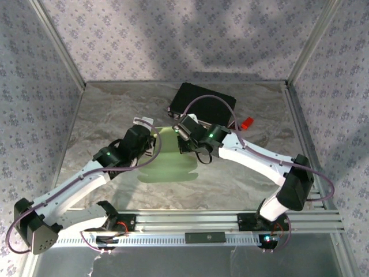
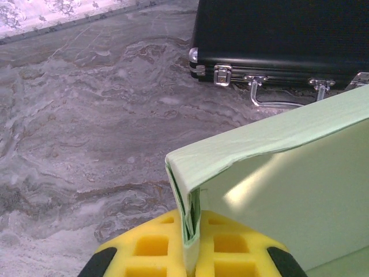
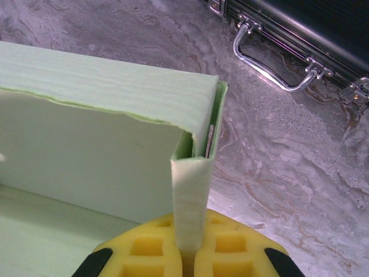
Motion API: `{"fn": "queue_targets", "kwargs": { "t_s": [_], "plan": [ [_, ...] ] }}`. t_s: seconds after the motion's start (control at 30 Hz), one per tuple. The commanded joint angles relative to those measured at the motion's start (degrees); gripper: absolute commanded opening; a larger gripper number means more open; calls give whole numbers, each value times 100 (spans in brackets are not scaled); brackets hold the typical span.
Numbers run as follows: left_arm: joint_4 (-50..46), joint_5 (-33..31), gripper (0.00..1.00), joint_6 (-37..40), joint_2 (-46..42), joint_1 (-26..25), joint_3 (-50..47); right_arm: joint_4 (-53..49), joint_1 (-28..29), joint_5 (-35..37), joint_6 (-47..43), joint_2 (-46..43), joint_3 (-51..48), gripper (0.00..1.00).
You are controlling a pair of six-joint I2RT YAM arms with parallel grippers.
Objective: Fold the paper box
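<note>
The marbled grey counter [image 1: 115, 115] spreads out under and all around both pincers. Beyond the pincers, toward the far side, lies the black case [image 1: 202, 101]. In the left wrist view it sits ahead of the left pincer and to its right [image 2: 277, 34]. In the right wrist view it crosses the far corner to the right of the right pincer [image 3: 323, 23].

The paper box [image 1: 170, 161], pale green card, sits between the two pincers, and its flat rounded tabs lie on the counter on the near side of them. One wall stands upright and runs from one pincer to the other, with its top edge folded over. From the left wrist, this wall rises to the right of the pincer [image 2: 288, 190]; from the right wrist, it stretches away to the left [image 3: 86, 144].

The left pincer [image 2: 190, 248] is pressed narrow on the left end of that raised wall, the thin green card pinched between its yellow pads [image 2: 153, 245]. The right pincer [image 3: 189, 248] is likewise clamped tight on the wall's right end, gripping a folded strip of card at the corner.

The case's metal handle [image 3: 271, 63] curves over the counter ahead of the right pincer. Its latches [image 2: 222, 75] lie ahead of the left pincer. A small red piece [image 1: 247, 123] sits right of the right pincer, beside the case.
</note>
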Motion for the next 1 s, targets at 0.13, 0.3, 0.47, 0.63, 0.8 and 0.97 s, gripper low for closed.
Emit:
{"fn": "queue_targets", "kwargs": {
  "t_s": [0.13, 0.3, 0.47, 0.63, 0.8, 0.97],
  "plan": [
    [220, 33, 18, 113, 147, 111, 137, 21, 204, -321, -65, -36, 330, 0],
    [251, 100, 23, 116, 180, 127, 139, 21, 195, -326, -53, -71, 313, 0],
    [286, 122, 1, 92, 118, 221, 112, 22, 199, -344, -53, -107, 303, 0],
    [195, -6, 0, 43, 126, 186, 151, 22, 199, -295, -24, -131, 312, 0],
    [-65, -1091, 0, -84, 320, -161, 308, 31, 247, -239, 15, -118, 321, 0],
    [5, -1112, 0, -37, 309, -370, 341, -33, 235, -203, 156, -66, 335, 0]
  ]
}}
